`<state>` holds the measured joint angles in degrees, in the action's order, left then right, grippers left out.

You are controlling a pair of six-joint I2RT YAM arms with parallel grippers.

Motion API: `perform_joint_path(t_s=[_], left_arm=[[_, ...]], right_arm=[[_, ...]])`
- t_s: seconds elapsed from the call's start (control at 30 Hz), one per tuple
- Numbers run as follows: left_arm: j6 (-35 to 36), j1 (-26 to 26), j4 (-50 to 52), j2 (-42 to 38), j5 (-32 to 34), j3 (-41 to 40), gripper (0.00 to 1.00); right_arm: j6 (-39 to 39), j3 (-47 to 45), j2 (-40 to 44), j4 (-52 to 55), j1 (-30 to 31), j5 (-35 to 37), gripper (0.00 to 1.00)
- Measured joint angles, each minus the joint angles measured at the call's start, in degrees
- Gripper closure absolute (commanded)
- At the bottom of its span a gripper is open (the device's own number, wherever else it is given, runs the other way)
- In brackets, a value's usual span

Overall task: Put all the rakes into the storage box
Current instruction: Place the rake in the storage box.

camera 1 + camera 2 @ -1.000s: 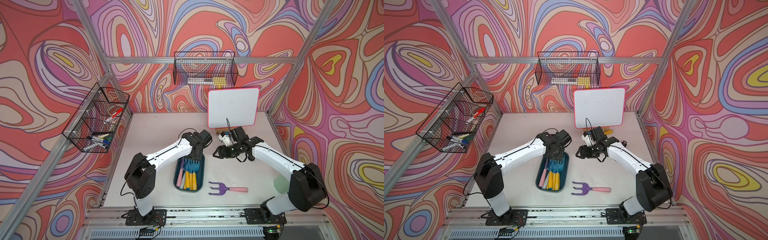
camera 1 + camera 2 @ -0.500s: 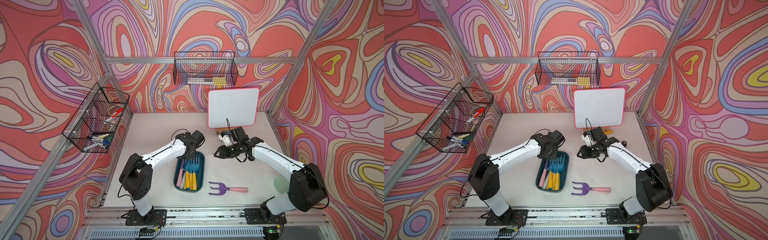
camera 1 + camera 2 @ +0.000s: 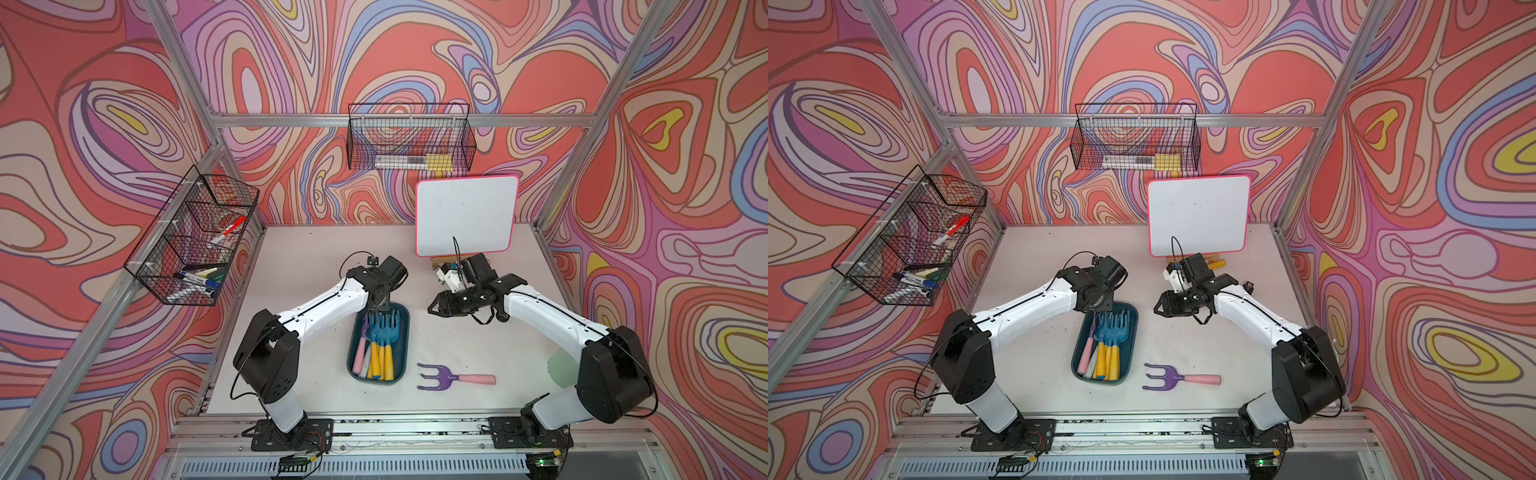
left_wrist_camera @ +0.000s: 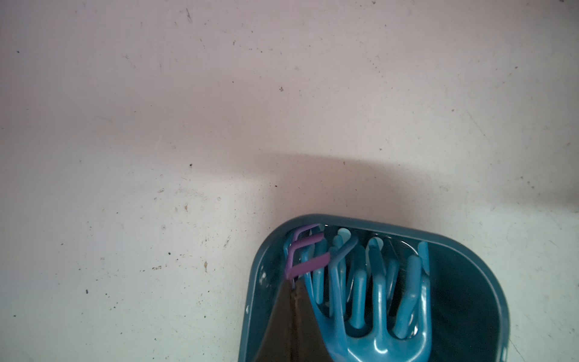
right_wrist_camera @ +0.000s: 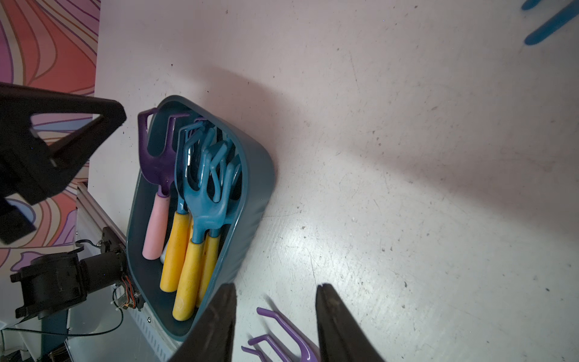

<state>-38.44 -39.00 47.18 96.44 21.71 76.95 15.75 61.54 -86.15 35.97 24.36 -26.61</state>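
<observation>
One purple rake (image 3: 455, 377) lies on the worktop (image 3: 457, 332) just beside the storage box (image 3: 400, 357). Left tool (image 3: 381, 308) shut, empty, over the box's far end; right tool (image 5: 275, 290) half-open, empty.

Swirled red, purple and cream walls (image 3: 104, 124) enclose the pale, scuffed worktop (image 3: 316, 249); aluminium posts (image 3: 560, 183) rise at its back corners.

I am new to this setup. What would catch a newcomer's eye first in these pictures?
First the walls, covered in swirling red, pink and purple patterns all around the table. Then the dark teal storage box at the table's middle, holding mostly blue rakes with yellow handles, and a purple rake with a pink handle lying alone on the table beside it.
</observation>
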Motion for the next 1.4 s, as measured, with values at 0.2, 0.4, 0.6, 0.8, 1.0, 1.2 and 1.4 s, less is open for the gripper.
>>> perform_joint_path(t_s=[0.2, 0.4, 0.6, 0.8, 1.0, 1.2, 1.4], left_arm=[[-0.52, 1.99, -0.26, -1.18, 0.96, -1.6, 1.0], [-1.75, 1.88, -1.6, 2.75, -2.21, -1.75, 1.0], [-2.45, 0.22, -2.23, 4.26, -5.31, -2.03, 1.0], [-3.23, -2.16, -2.23, 5.51, -7.61, -2.03, 1.0], [-3.54, -2.27, -1.75, 6.12, -7.89, -1.62, 1.0], [-1.84, -2.27, 0.55, 5.64, -4.66, 4.0, 0.82], [-0.79, -2.1, 2.62, 1.01, -0.35, 3.21, 0.7]], right_arm=[[0.0, 0.0, 0.0, 0.0, 0.0, -0.02, 0.57], [0.0, 0.0, 0.0, 0.0, 0.0, -0.02, 0.57], [0.0, 0.0, 0.0, 0.02, 0.0, 0.0, 0.56], [0.0, 0.0, 0.0, 0.02, 0.0, 0.0, 0.56], [0.0, 0.0, 0.0, 0.02, -0.02, 0.0, 0.56], [0.0, 0.0, 0.0, 0.02, 0.0, 0.0, 0.54], [0.0, 0.0, 0.0, 0.02, 0.0, 0.0, 0.52]])
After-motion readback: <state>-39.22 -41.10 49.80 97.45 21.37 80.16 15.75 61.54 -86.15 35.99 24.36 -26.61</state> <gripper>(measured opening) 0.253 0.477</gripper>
